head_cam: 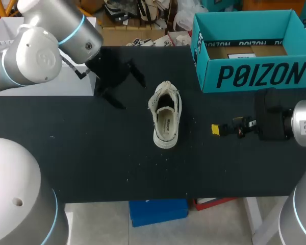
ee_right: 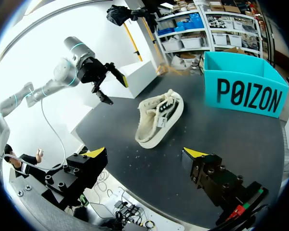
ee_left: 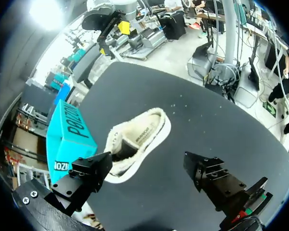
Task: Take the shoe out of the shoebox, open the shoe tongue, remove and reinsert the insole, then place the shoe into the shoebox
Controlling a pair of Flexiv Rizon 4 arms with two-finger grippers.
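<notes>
Black table (head_cam: pixel 92 153) carries a cream shoe (head_cam: pixel 166 120) near the teal shoebox (head_cam: pixel 255 76).

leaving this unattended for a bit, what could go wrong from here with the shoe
1. The shoe lies loose on the table, and both the left claw and the right claw hang open, clear of it. A one-sided pull on the tongue or insole could drag or tip it.
2. The box stands near the table's far edge; a low carry might clip its front wall and push it.
</notes>
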